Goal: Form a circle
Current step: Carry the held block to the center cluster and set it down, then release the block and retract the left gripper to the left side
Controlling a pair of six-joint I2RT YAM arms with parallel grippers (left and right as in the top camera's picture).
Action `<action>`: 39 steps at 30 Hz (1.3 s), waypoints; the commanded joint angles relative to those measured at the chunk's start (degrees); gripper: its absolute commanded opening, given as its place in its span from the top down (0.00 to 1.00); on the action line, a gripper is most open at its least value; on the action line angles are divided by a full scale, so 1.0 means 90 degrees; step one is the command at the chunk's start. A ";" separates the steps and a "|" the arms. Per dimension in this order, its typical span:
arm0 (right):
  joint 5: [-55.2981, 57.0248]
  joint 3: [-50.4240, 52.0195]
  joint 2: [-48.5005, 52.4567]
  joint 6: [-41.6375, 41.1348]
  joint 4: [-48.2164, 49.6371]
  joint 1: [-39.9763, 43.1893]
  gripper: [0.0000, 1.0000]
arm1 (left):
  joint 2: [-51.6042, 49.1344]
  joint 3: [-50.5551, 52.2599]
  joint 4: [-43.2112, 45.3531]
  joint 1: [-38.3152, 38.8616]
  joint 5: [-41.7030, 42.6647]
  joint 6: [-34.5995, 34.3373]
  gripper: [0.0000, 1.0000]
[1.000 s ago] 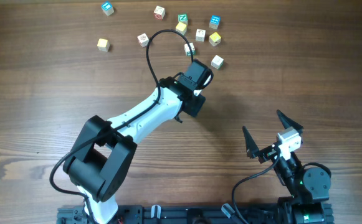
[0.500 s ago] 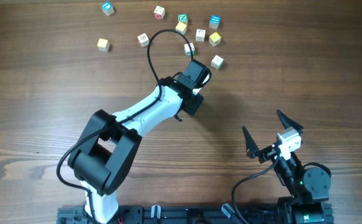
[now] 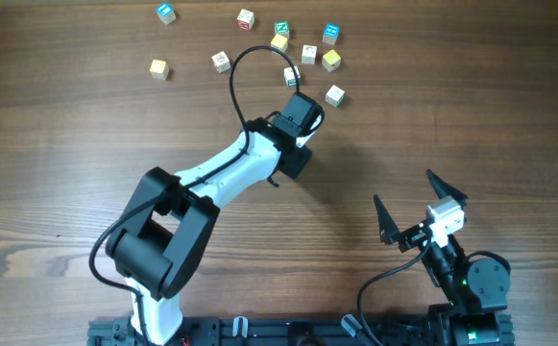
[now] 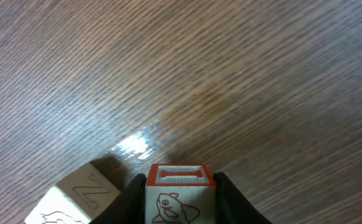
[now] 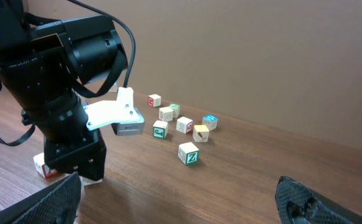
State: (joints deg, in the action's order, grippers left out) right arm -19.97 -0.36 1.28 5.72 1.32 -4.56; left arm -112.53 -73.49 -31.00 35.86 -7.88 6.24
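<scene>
My left gripper (image 4: 179, 202) is shut on a pale wooden cube (image 4: 179, 190) with a red-framed top and a red drawing on its side, low over the table. A second pale cube with a carved Z (image 4: 75, 199) lies just to its left. From overhead the left wrist (image 3: 296, 135) hides both. The other small cubes lie scattered at the far edge, among them a red one (image 3: 246, 17) and a green one (image 3: 281, 29). No circle of cubes is in view. My right gripper (image 3: 415, 204) is open and holds nothing, near the front right.
Yellow cubes (image 3: 331, 60) and blue-faced cubes (image 3: 330, 34) lie among the far group. A green Z cube (image 5: 189, 153) stands alone, nearest the left wrist. A black cable (image 3: 235, 72) loops over the left arm. The table is brown wood.
The left arm's elbow has shifted slightly toward the middle. Its gripper and the held cube have moved slightly down and sideways. The right arm has not moved.
</scene>
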 commanded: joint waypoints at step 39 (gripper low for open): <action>-0.0056 0.0007 -0.0029 0.0029 0.0034 -0.0015 0.00 | -0.0080 0.0046 0.0287 -0.0277 0.0153 0.0119 0.48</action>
State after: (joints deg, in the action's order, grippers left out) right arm -19.97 -0.36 1.26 5.72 1.32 -4.56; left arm -112.53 -73.49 -29.06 33.45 -6.13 6.83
